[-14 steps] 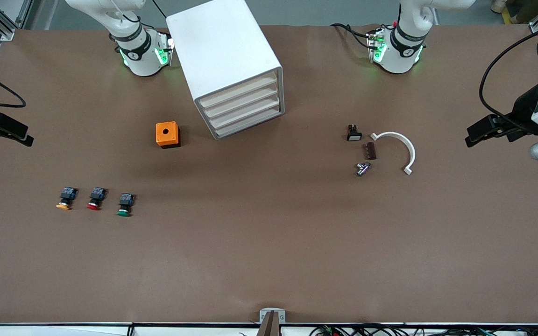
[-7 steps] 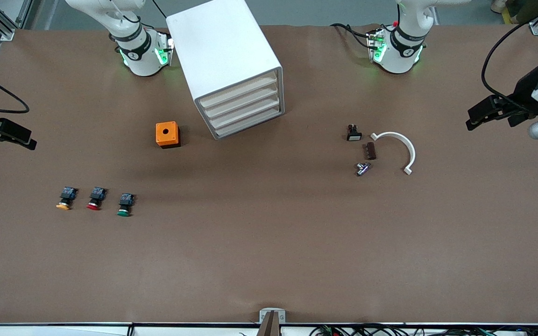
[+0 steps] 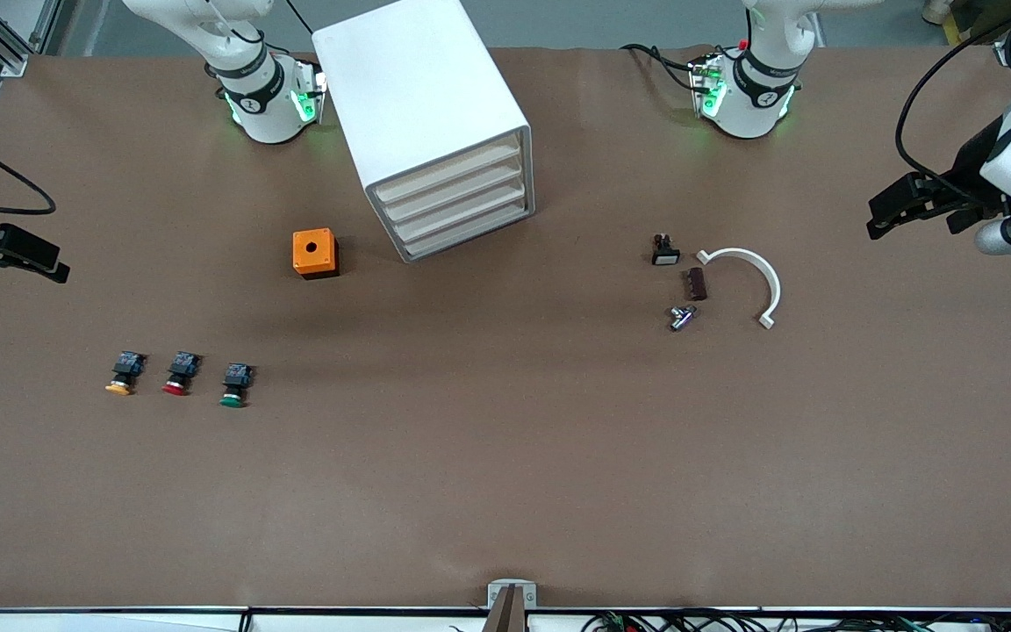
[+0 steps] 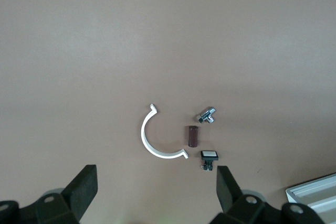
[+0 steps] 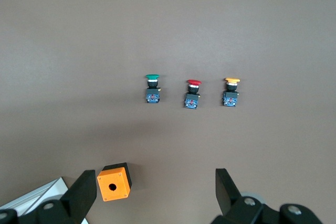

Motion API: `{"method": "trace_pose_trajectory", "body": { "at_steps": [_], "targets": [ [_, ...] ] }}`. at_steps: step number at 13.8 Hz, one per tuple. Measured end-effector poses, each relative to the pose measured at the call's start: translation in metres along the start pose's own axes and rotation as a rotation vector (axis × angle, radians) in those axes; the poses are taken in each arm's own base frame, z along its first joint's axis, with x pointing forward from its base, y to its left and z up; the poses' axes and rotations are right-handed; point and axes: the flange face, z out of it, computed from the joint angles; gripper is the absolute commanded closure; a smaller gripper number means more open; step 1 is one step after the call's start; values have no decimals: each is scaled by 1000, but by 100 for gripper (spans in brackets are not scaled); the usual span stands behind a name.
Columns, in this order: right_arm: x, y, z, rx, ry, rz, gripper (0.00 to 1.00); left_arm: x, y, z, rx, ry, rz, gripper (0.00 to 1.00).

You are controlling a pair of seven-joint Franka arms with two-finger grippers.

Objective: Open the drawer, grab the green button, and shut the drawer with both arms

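The white cabinet (image 3: 422, 105) stands between the arms' bases with all its drawers pushed in. The drawer (image 3: 470, 232) is the lowest one. The green-capped button (image 3: 233, 386) lies on the table toward the right arm's end, also in the right wrist view (image 5: 152, 87). My right gripper (image 3: 40, 254) hangs open and empty over that end of the table (image 5: 155, 184). My left gripper (image 3: 890, 211) hangs open and empty over the left arm's end (image 4: 155, 182).
A red-capped button (image 3: 179, 375) and a yellow-capped one (image 3: 123, 375) lie beside the green one. An orange box (image 3: 314, 253) sits by the cabinet. Toward the left arm's end lie a white curved piece (image 3: 759, 262), a brown block (image 3: 697, 283), a metal fitting (image 3: 681, 318) and a small switch (image 3: 665, 252).
The left gripper has shifted up the front view, toward the bases' edge of the table. The right gripper moved slightly at first, then held still. Nothing on the table moved.
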Motion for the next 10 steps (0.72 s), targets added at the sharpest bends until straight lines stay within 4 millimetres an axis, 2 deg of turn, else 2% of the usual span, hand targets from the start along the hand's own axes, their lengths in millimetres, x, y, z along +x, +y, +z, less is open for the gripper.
{"method": "trace_pose_trajectory", "body": {
  "at_steps": [6,10],
  "targets": [
    [0,0,0,0,0,0,0,-25,-3,-4,12,-3,-2,0],
    [0,0,0,-1,0,1,0,-26,-5,-3,12,4,-8,0]
  ]
}}
